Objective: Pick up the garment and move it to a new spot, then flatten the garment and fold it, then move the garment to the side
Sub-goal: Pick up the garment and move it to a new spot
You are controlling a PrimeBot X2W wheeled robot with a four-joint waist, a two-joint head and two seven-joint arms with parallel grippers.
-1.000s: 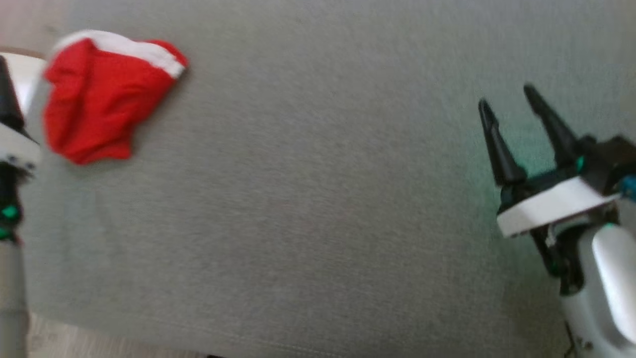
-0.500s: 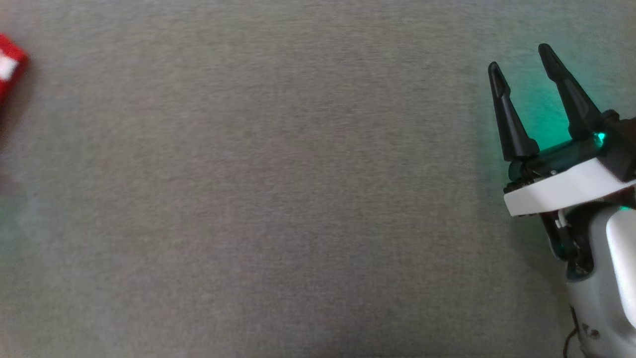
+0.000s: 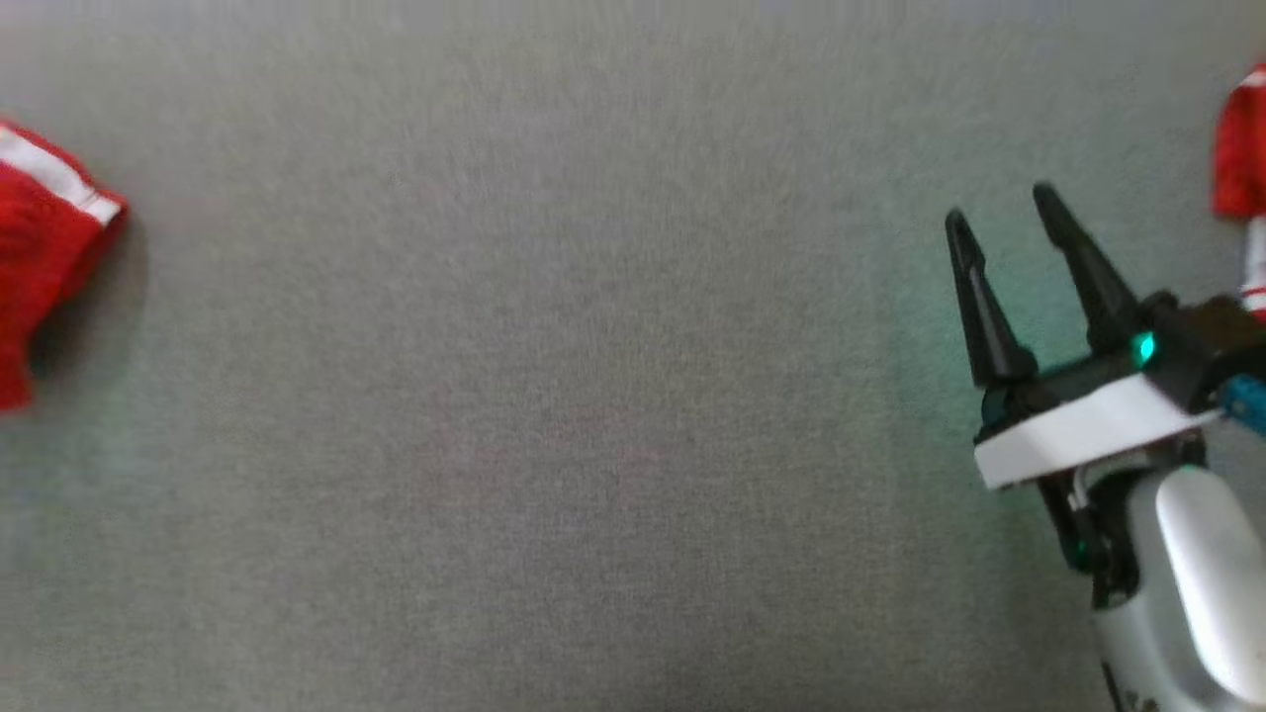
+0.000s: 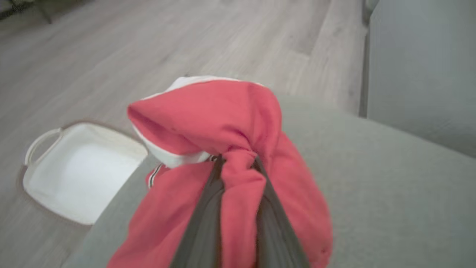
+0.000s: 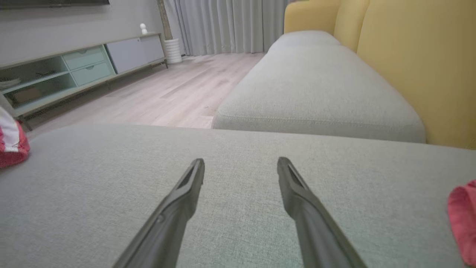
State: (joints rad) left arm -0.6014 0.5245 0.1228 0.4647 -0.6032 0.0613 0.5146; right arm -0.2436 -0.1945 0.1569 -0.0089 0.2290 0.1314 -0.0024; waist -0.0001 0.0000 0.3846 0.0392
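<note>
Holding garment (image 4: 223,119), pinched in left gripper (image 4: 238,160), at cushion's (image 3: 593,396) left edge: pick-up step; right gripper (image 3: 999,205) wide, empty. Next: relocate, release.

We see a broad grey cushion (image 3: 593,396) of woven fabric across the head view; at its left edge sits a red garment (image 3: 45,257) with a white band, its shadow falling to the right; whether all of it rests on the fabric we cannot tell; at the upper right edge a second red and white cloth (image 3: 1238,148) lies well apart; at the left of the left wrist view a white basket (image 4: 85,175) stands on the wooden floor (image 4: 111,56), beside the cushion.
</note>
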